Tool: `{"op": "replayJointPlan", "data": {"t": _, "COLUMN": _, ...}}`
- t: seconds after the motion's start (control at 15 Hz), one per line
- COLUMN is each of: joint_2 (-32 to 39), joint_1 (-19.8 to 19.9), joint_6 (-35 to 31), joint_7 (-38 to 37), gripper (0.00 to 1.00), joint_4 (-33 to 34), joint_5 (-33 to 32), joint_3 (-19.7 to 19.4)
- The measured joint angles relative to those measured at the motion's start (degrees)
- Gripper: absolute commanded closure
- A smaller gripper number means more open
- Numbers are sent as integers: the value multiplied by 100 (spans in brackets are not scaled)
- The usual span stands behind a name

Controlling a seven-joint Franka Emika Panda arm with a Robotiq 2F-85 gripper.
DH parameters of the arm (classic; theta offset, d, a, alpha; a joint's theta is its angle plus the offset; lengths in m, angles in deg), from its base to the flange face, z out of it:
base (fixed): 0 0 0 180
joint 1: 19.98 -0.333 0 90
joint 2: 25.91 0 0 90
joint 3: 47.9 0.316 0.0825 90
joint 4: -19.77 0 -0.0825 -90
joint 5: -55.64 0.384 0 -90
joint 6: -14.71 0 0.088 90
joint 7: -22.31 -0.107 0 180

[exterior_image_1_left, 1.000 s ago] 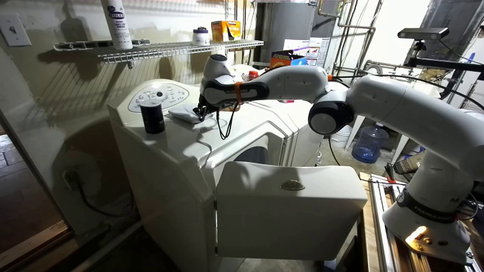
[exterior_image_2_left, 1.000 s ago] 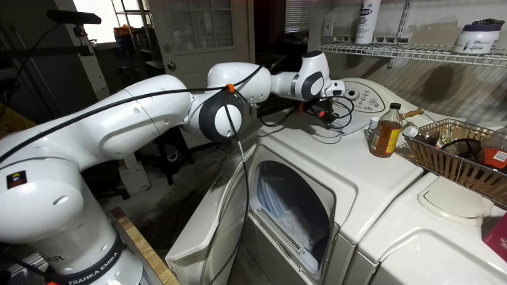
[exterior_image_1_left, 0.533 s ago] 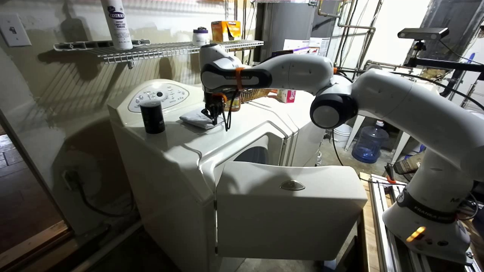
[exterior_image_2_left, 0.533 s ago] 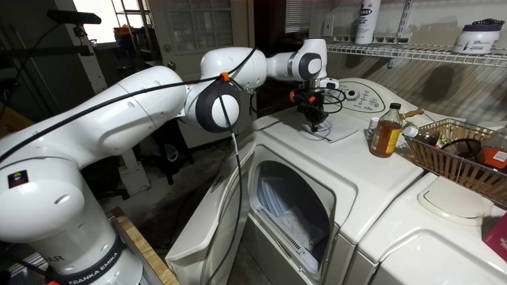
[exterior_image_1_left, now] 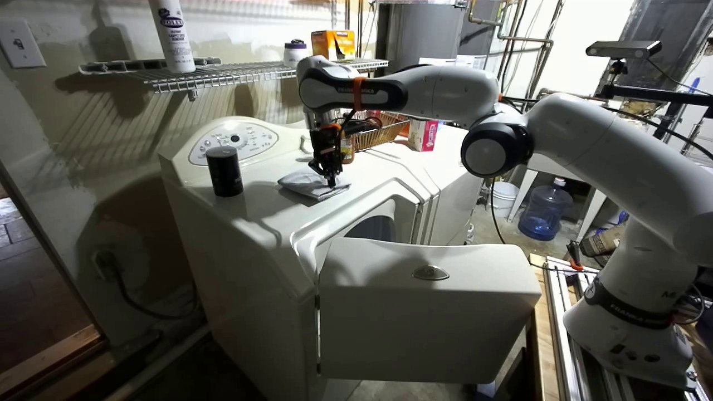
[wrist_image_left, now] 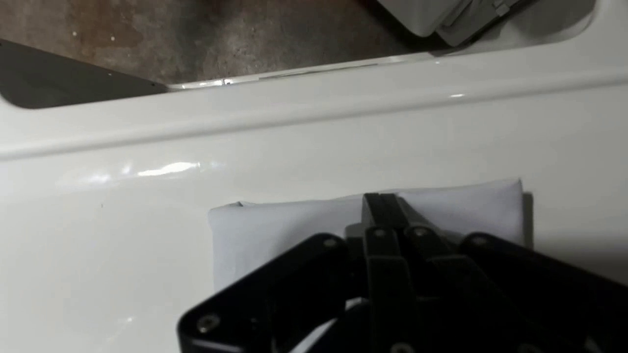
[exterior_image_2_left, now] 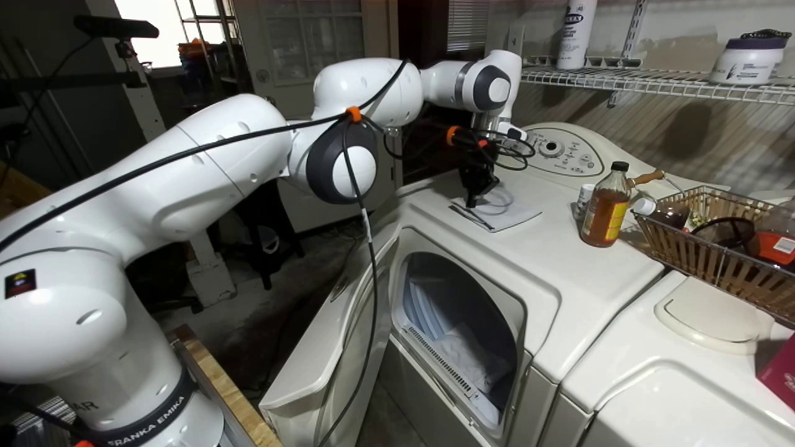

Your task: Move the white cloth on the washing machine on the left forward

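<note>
My gripper (wrist_image_left: 381,196) points down, black fingers together, tips at the white cloth (wrist_image_left: 274,225) near one long edge. Cloth: matte, flat, four-cornered, slightly rumpled. It's on the glossy, moulded top of the washing machine (exterior_image_2_left: 553,254), near the front. Upright black cylinder (exterior_image_1_left: 225,175), smooth-walled, stands apart from it.

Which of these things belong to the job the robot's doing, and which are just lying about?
Part of the job:
white cloth
washing machine under it
gripper

Just lying about:
black cylinder
bottle of amber liquid
basket
water jug
orange box
</note>
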Motion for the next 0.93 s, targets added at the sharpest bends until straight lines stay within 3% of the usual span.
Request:
{"op": "replayJointPlan", "data": {"t": 0.2, "joint_2": 1, "joint_1": 130, "joint_6": 249, "joint_7": 0, "gripper": 100, "joint_4": -2, "joint_5": 1, "joint_3": 41}}
{"op": "replayJointPlan", "data": {"t": 0.27, "joint_2": 1, "joint_1": 163, "joint_6": 313, "joint_7": 3, "gripper": 74, "joint_4": -2, "joint_5": 2, "joint_3": 45}}
{"op": "replayJointPlan", "data": {"t": 0.33, "joint_2": 1, "joint_1": 189, "joint_6": 358, "joint_7": 4, "gripper": 73, "joint_4": -2, "joint_5": 2, "joint_3": 51}}
{"op": "replayJointPlan", "data": {"t": 0.6, "joint_2": -27, "joint_1": 238, "joint_6": 288, "joint_7": 49, "gripper": 46, "joint_4": 21, "joint_5": 87, "joint_3": 163}}
{"op": "replayJointPlan", "data": {"t": 0.87, "joint_2": -207, "joint_1": 176, "joint_6": -187, "joint_7": 355, "gripper": 20, "joint_4": 59, "joint_5": 81, "joint_3": 252}}
{"op": "replayJointPlan", "data": {"t": 0.93, "joint_2": -248, "joint_1": 156, "joint_6": -389, "joint_7": 522, "gripper": 37, "joint_4": 78, "joint_5": 45, "joint_3": 247}}
